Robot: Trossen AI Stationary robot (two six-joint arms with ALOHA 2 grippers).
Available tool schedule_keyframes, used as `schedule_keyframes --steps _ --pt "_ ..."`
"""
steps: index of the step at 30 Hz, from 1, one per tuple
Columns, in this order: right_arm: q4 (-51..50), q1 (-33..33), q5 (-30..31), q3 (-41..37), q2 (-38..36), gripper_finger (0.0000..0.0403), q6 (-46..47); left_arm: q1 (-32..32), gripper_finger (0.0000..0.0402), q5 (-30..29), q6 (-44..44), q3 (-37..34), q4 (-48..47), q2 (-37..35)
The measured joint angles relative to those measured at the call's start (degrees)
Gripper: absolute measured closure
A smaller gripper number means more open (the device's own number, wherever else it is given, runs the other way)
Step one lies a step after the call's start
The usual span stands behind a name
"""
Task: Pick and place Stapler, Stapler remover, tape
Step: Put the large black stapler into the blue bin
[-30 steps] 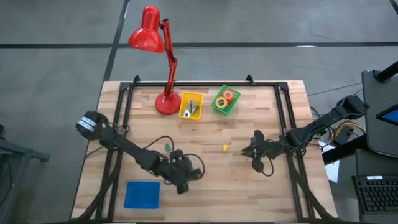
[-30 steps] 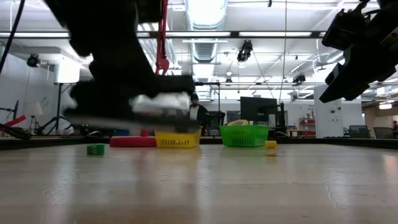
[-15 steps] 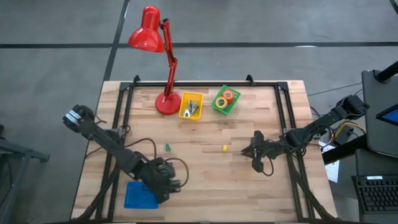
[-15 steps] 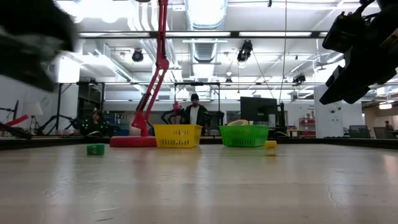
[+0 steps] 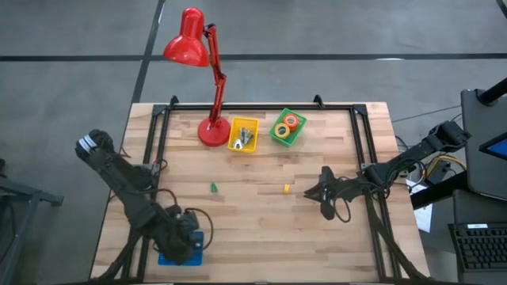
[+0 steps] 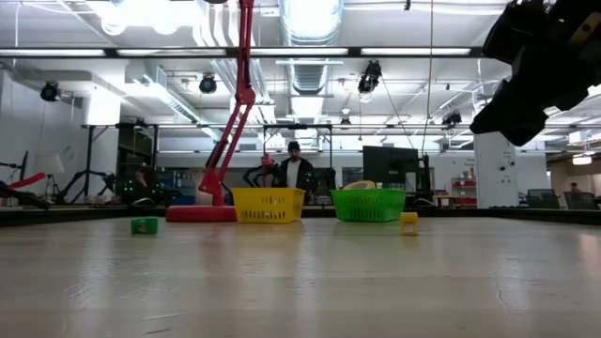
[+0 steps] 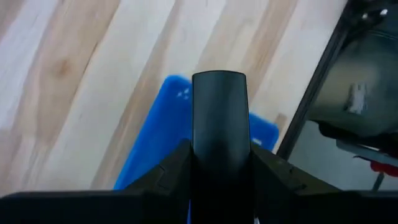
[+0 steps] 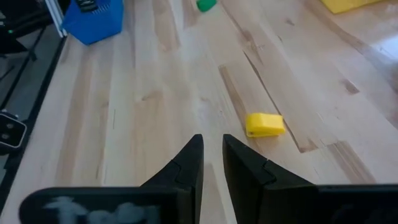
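Note:
The stapler (image 7: 219, 106) is a black oblong bar between the fingers of my left gripper (image 7: 219, 158), which is shut on it above the blue tray (image 7: 155, 143). In the high view that gripper (image 5: 184, 237) hangs over the tray (image 5: 168, 255) at the table's near left corner. My right gripper (image 5: 313, 192) waits right of centre with a narrow gap between its fingers, holding nothing. A yellow bit (image 8: 265, 124) lies just ahead of it. Tape rolls (image 5: 287, 124) lie in the green basket (image 5: 273, 136). My left gripper pinches the stapler between its two fingers (image 7: 174, 171), which lie at either side of the bar's rear part (image 7: 219, 149). The bar's free end (image 7: 219, 81) sticks out ahead of the fingers over the blue tray. Whether the stapler touches the tray, I cannot tell.
A red desk lamp (image 5: 212, 131) stands at the far edge beside a yellow basket (image 5: 243, 134) holding metal pieces. A small green bit (image 5: 213, 188) and the yellow bit (image 5: 287, 188) lie mid-table. Bare wood stretches between the two arms. People show in the room behind (image 6: 294, 169).
My left gripper has swung from the near middle of the table toward the near left corner, carrying the stapler, and now hangs over the blue tray. It has left the low view.

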Motion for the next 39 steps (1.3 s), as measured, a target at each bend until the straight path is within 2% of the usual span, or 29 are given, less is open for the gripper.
schedule_keyframes --steps 5,10,13,19,29,39 --pt "0.81 0.0 0.0 0.0 0.0 0.0349 -0.32 -2.68 0.027 -0.61 -5.74 -0.04 -5.35 -0.42" --pt "0.72 0.0 0.0 -0.22 0.0 0.0349 -0.52 -4.83 0.0271 -3.95 -7.81 -0.91 -5.31 1.6" --pt "0.72 0.02 -0.01 -0.25 0.0 0.0349 -0.52 -5.32 0.0271 -5.54 -7.98 -0.9 -3.2 3.15" --pt "0.71 0.02 -0.08 -0.28 0.0 0.0349 -0.47 -5.83 0.027 -5.59 -4.94 -1.93 -3.12 7.18" --pt "0.72 0.04 -0.09 -0.35 0.0 0.0349 -0.32 -5.87 0.0267 -6.4 -4.73 -2.69 0.12 12.92" --pt "0.79 0.04 -0.09 -0.35 0.0 0.0349 -0.1 -5.5 0.0206 -6.73 -10.29 -2.79 -0.67 14.75"
